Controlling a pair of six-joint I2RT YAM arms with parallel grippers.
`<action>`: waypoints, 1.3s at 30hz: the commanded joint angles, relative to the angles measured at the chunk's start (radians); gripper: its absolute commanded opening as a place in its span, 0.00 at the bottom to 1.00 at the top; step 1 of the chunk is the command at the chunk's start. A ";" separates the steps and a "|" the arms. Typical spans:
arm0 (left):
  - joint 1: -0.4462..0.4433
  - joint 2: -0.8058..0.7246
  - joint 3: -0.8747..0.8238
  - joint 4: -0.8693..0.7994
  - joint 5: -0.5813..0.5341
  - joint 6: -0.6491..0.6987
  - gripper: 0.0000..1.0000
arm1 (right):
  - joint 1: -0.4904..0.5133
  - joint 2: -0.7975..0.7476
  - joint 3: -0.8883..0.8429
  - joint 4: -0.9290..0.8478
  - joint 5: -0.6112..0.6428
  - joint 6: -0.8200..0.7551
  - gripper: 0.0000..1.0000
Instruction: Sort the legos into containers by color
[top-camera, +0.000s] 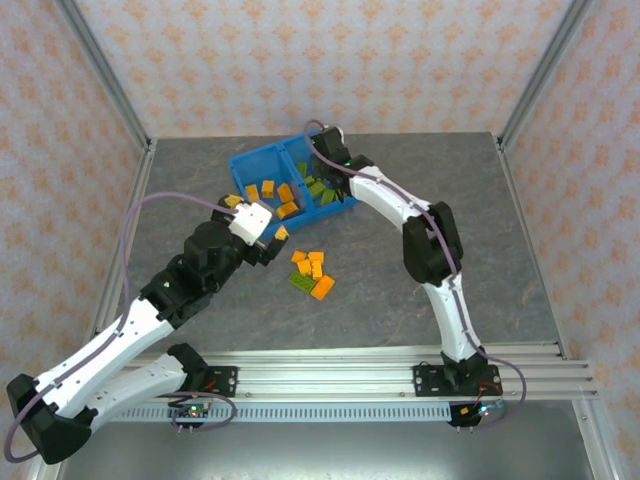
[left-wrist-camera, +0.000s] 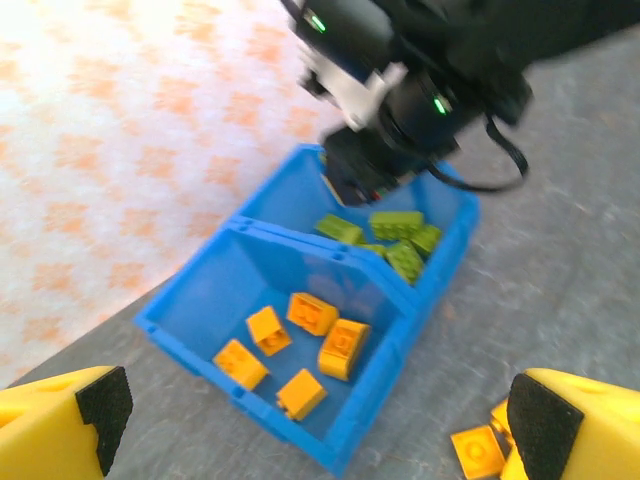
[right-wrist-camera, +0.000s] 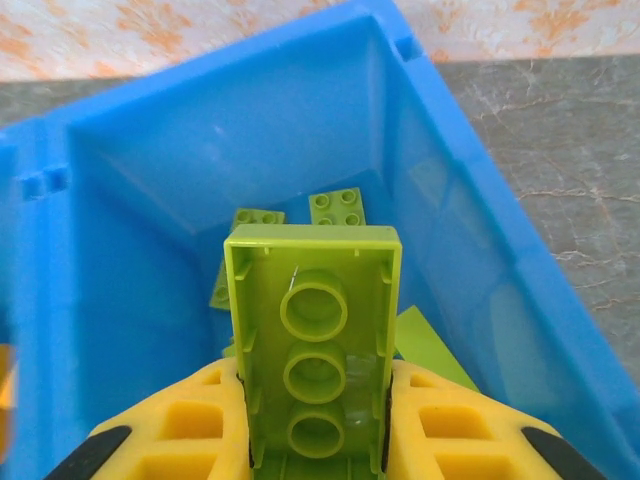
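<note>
Lime plastic brick (right-wrist-camera: 315, 330), hollow-tubed — right claw (right-wrist-camera: 315, 405)

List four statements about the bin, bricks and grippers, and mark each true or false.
1. The right gripper grips a green brick above the bin. True.
2. The left gripper holds an orange brick. False: its jaws are open and empty.
3. Green bricks are mixed among the orange bricks in their compartment. False: that compartment holds orange alone.
4. Loose bricks lie on the table. True.
</note>
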 joint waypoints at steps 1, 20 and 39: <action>-0.008 -0.001 0.059 -0.072 -0.136 -0.112 1.00 | 0.000 0.065 0.108 -0.088 0.072 0.005 0.30; 0.047 0.216 0.307 -0.363 -0.016 -0.316 0.96 | 0.014 -0.630 -0.544 0.092 -0.245 0.071 0.63; -0.334 0.798 0.347 -0.403 0.098 -0.828 0.63 | 0.023 -1.595 -1.322 0.013 -0.416 0.186 0.99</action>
